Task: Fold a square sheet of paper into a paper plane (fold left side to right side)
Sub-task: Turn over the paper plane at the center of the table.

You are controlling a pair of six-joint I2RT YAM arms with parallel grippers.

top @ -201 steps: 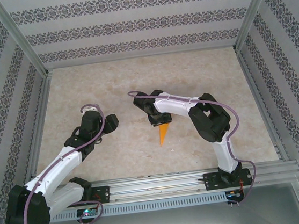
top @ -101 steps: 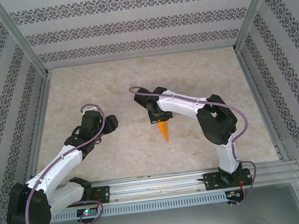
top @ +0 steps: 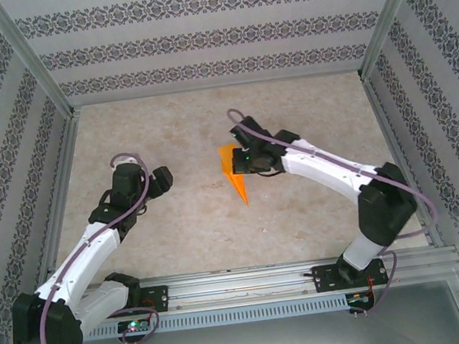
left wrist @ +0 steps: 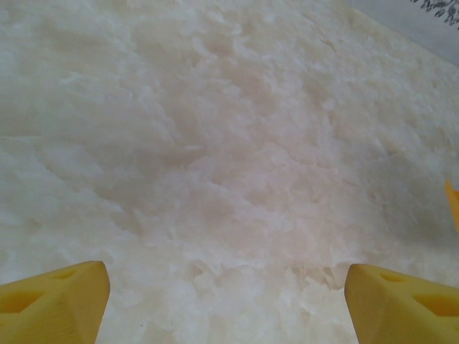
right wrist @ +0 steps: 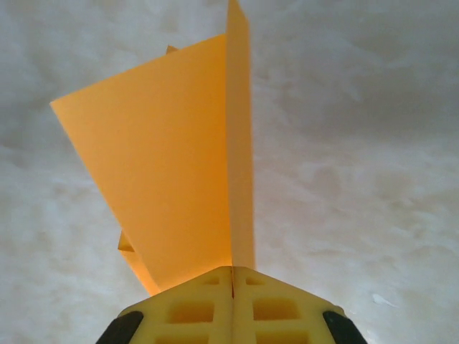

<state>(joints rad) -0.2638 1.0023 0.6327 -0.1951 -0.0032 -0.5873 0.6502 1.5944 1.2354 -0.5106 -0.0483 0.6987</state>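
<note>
Right jaws: pressed together on the orange paper plane (right wrist: 172, 158), the yellow fingers (right wrist: 193, 312) meeting along its fold. One flap spreads to the left and a second stands edge-on. From above, the paper plane (top: 231, 174) is near the middle of the bench (top: 149, 123), its point toward the near edge; contact with the surface cannot be told. Left jaws: wide apart, yellow fingertips (left wrist: 54, 304) over bare bench, well left of the paper.
</note>
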